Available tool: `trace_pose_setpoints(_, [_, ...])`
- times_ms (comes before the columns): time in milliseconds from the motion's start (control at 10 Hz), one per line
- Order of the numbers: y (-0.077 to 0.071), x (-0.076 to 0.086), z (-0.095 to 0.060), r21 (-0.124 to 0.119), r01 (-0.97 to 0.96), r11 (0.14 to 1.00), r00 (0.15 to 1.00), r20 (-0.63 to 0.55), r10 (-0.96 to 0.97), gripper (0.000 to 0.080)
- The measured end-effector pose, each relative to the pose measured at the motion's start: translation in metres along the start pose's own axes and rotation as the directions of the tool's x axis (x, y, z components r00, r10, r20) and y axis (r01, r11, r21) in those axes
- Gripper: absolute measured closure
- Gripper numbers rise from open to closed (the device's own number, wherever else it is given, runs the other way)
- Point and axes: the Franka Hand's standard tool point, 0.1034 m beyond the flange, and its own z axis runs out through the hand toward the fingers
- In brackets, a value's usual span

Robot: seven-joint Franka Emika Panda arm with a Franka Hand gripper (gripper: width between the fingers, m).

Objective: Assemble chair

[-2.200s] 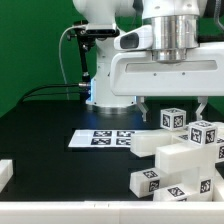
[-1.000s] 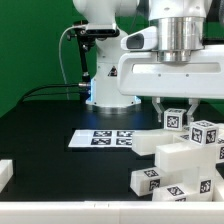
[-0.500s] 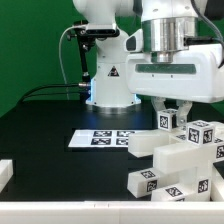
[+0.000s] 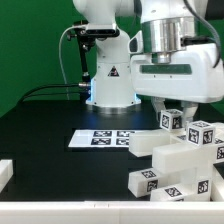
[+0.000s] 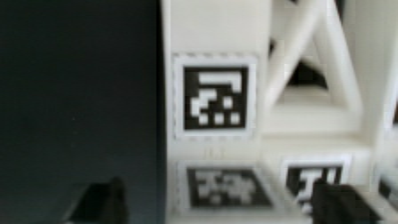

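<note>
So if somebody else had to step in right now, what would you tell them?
Gripper: right above the small tagged cube; it is open, but I can't tell if it is still moving.
Chair parts: white tagged blocks stacked at the exterior view's right, partly joined.
Marker board: flat on the table, beside the stack.
Done: a chunky stack stands.
Left: no finished chair is recognisable yet; assembly goes on.

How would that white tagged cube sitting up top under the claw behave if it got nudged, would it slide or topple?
The cube looks like rigid, smooth plastic, so it would probably slide rather than flex. Its flat blocky faces mean it should not roll. It sits high on the stacked white parts near an edge, so a sideways push might knock it off.
</note>
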Motion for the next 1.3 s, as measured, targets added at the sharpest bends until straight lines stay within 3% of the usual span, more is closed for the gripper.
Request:
trace_pose_setpoints(100, [0.0,-0.001,0.0,-0.014,0.087,0.996,0.996,0.015,-0.087,0.0179])
trace_pose_setpoints(400, [0.003,-0.003,0.0,-0.029,0.522,0.852,0.852,0.055,-0.52,0.0154])
trace_pose_setpoints(800, [0.004,0.001,0.0,-0.018,0.742,0.67,0.67,0.059,-0.74,0.015])
trace_pose_setpoints(900, [0.0,0.01,-0.004,-0.032,0.884,0.467,0.468,0.03,-0.883,0.015])
trace_pose_setpoints(1000, [-0.004,0.01,-0.005,-0.057,0.936,0.348,0.349,0.011,-0.937,0.015])
trace_pose_setpoints(1100, [-0.003,0.009,-0.004,-0.053,0.91,0.412,0.413,0.008,-0.911,0.015])
trace_pose_setpoints(1200, [-0.003,0.009,-0.004,-0.054,0.901,0.43,0.431,0.007,-0.902,0.0263])
trace_pose_setpoints(1300, [-0.003,0.009,-0.003,-0.054,0.848,0.527,0.528,0.001,-0.849,0.0416])
